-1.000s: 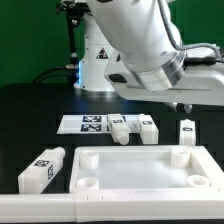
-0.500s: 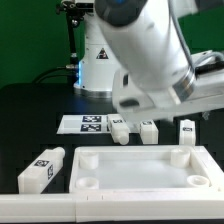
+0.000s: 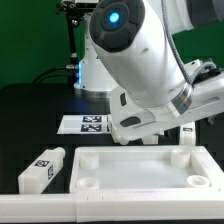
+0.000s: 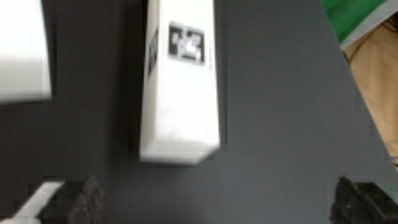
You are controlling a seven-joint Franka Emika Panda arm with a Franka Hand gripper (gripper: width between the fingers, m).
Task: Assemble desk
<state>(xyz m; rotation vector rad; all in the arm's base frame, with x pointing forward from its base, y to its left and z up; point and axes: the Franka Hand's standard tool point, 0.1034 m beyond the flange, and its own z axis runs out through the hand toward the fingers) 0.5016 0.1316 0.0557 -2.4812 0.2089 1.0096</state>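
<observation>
A black table [image 3: 30,110] fronts a green backdrop. The tabletop [image 3: 140,165] lies flat at the table's near edge with its round sockets facing up. The left leg [image 3: 42,168] lies just beside the tabletop on the exterior view's left. The right leg [image 3: 187,133] lies near its far corner on the exterior view's right. The marker board [image 3: 88,123] lies behind the tabletop. The arm [image 3: 140,60] hangs over the tabletop's far edge. In the wrist view the gripper [image 4: 214,203] is released, its fingers [image 4: 63,200] spread wide over the table, just off the end of a tagged leg [image 4: 178,80].
</observation>
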